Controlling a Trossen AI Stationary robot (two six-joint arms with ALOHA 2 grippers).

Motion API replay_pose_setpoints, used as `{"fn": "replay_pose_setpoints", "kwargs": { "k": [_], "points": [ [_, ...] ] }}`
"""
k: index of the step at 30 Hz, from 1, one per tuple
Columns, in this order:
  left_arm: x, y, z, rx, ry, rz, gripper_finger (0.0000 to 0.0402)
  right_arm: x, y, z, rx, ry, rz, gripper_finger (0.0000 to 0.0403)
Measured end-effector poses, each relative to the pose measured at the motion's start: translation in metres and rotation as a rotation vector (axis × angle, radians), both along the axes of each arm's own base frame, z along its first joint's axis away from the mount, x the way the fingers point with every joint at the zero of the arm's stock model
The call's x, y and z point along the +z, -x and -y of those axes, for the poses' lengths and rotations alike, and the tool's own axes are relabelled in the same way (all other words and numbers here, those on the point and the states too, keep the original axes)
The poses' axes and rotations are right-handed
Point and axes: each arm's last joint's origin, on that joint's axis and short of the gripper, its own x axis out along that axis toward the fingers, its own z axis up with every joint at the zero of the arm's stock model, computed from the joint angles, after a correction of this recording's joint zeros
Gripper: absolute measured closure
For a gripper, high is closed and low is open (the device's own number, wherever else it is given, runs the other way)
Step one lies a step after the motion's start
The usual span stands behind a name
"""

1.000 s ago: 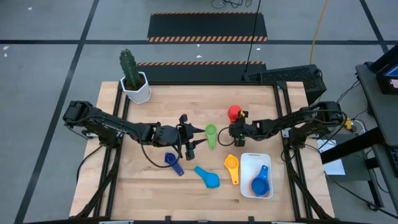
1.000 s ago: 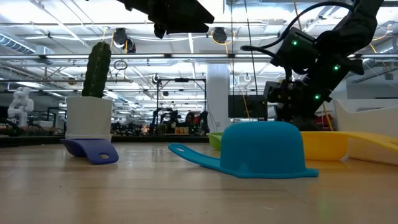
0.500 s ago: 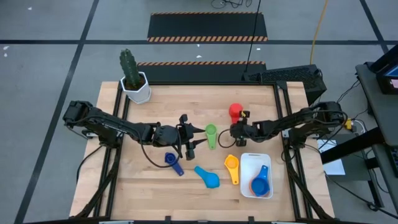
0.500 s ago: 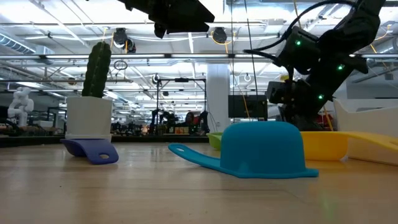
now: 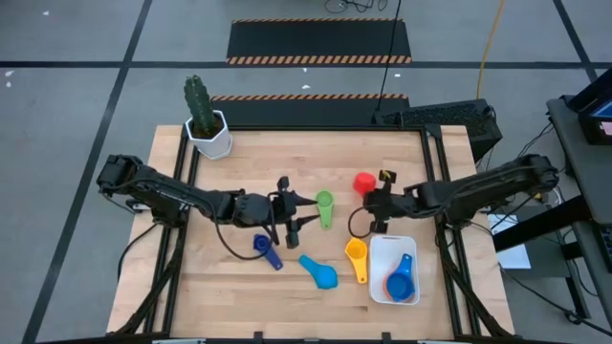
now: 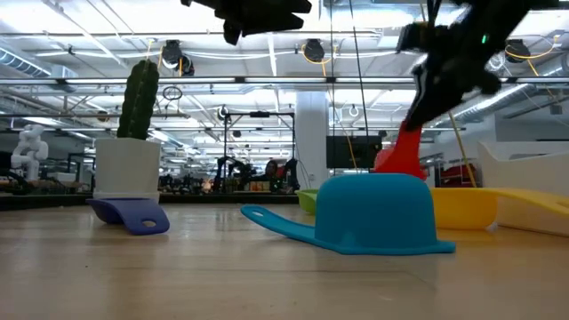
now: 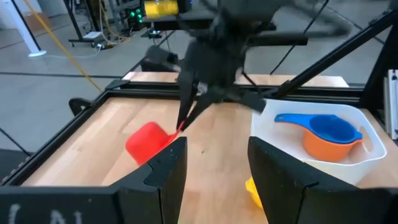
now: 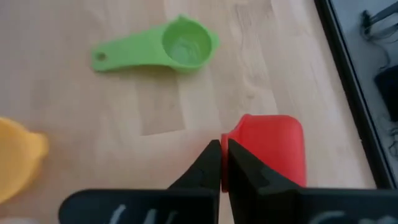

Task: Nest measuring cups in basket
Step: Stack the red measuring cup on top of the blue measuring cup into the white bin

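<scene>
1. Two claws hang over the wooden worktop [image 5: 239,277]. The right claw [image 8: 222,163] is pinched tight on the handle of the red measuring cup [image 5: 363,182], held in the air near the basket [image 5: 379,287].
2. The white basket sits at the worktop's right front, with a blue cup [image 5: 401,268] nested in an orange cup [image 5: 398,288].
3. The left claw [image 7: 211,171] hovers mid-worktop, fingers partly spread and empty, beside the green cup [image 5: 324,204].
4. Yellow [image 5: 356,253], light blue [image 5: 323,275] and dark blue [image 5: 263,247] cups lie loose on the wood.
</scene>
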Motion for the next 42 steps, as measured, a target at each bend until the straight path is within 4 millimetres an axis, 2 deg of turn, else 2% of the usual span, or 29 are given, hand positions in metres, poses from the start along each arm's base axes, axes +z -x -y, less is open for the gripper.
{"fn": "replay_pose_setpoints", "kwargs": {
  "k": [5,11,17,23,26,33,42],
  "points": [
    [0.000,0.000,0.001,-0.006,-0.011,-0.002,0.0229,0.041,0.003,-0.014,-0.015,-0.073,-0.037,0.0402],
    [0.000,0.001,0.003,-0.011,-0.012,-0.003,0.0229,0.089,0.007,-0.026,-0.001,-0.265,-0.049,0.0403],
    [0.000,0.000,0.002,-0.012,-0.020,0.000,0.0229,0.127,0.018,-0.031,0.023,-0.403,-0.060,0.0403],
    [0.004,0.000,0.005,-0.027,-0.032,0.034,0.0229,0.163,0.028,-0.034,0.050,-0.651,-0.065,0.0403],
    [0.004,0.000,0.007,-0.034,-0.030,0.041,0.0229,0.168,0.033,-0.036,0.043,-0.756,-0.100,0.0403],
    [0.007,0.000,0.007,-0.035,-0.016,0.069,0.0229,0.165,0.037,-0.047,0.022,-0.950,-0.206,0.0403],
    [0.006,0.002,0.017,-0.058,0.015,0.067,0.0229,0.169,0.035,-0.062,0.072,-1.026,-0.174,0.0403]
  ]
}}
